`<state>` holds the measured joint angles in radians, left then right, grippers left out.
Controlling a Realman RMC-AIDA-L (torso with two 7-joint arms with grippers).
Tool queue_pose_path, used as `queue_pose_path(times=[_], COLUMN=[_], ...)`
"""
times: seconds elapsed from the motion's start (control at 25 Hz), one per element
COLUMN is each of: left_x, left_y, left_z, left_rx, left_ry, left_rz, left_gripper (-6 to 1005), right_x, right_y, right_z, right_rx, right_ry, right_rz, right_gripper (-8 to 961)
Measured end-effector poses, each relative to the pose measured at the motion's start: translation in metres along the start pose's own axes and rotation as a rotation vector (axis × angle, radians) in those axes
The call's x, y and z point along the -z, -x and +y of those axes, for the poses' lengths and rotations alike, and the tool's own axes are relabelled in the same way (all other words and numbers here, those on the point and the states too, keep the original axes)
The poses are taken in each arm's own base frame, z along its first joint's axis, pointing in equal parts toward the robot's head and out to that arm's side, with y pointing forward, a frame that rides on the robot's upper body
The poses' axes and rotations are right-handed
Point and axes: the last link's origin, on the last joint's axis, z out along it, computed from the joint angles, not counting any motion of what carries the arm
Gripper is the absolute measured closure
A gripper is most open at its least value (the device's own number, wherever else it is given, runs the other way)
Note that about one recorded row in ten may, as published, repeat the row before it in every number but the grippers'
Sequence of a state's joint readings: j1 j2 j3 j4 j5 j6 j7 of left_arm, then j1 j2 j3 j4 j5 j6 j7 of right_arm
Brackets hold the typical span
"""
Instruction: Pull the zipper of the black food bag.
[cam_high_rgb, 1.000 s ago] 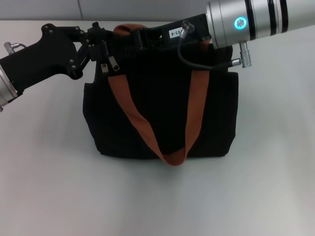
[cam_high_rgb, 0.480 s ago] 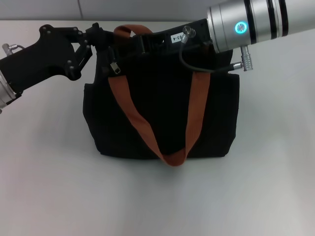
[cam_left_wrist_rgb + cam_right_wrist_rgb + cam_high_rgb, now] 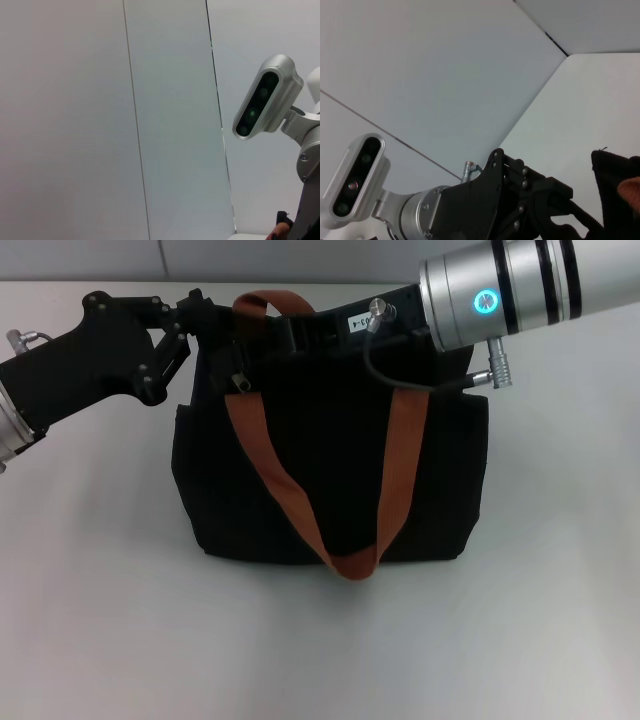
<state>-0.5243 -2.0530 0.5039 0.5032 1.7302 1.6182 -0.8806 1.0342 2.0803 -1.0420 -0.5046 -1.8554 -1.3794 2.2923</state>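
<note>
The black food bag [image 3: 330, 480], a large soft fabric tote, stands upright on the white tabletop [image 3: 90, 620] in my head view, its long axis running left to right. I can't see inside it: the top opening is covered by both arms, so its contents are unknown to me. One wide orange-brown strap handle [image 3: 385, 480] droops down the front face of the bag in a long loop; the second strap [image 3: 265, 302] arches up at the bag's top left, partly behind the arm hardware.

The right arm's silver cylinder with a lit cyan ring reaches in above the bag's top right edge, and its black wrist block lies along the bag's top. The right gripper [image 3: 290, 328] is lost against the black fabric there, so I cannot tell how its fingers stand or whether they grip anything.

The left gripper [image 3: 205, 318] comes in at the bag's top left corner. Its black linkage blends into the bag, and I cannot tell how far its fingers are parted, though they are most likely holding the bag's corner. The right wrist view shows that same left gripper [image 3: 555, 200] beside a corner of the bag [image 3: 615, 175], cut off at the edge.

The zipper [image 3: 240, 378], a small shiny silver metal pull tab, hangs just below the left gripper at the bag's top left, pointing downward, its long axis near vertical with a slight tilt.
</note>
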Motion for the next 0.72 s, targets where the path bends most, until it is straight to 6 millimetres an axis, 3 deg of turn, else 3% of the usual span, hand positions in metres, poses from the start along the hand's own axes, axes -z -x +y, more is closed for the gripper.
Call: queue_pose_path(times=[0.36, 0.72], left_x=[0.002, 0.0027], left_y=[0.0003, 0.0006], left_z=[0.0004, 0.0005], left_rx=[0.002, 0.003], left_ry=[-0.002, -0.004], left_rz=[0.001, 0.001], left_gripper=[980, 980], right_x=[-0.0029, -0.0013], right_y=[-0.0013, -0.0019], right_z=[0.0003, -0.0002], right_rx=[0.016, 0.011], right_ry=[-0.018, -0.015], right_rz=[0.025, 0.022], right_gripper=[675, 801])
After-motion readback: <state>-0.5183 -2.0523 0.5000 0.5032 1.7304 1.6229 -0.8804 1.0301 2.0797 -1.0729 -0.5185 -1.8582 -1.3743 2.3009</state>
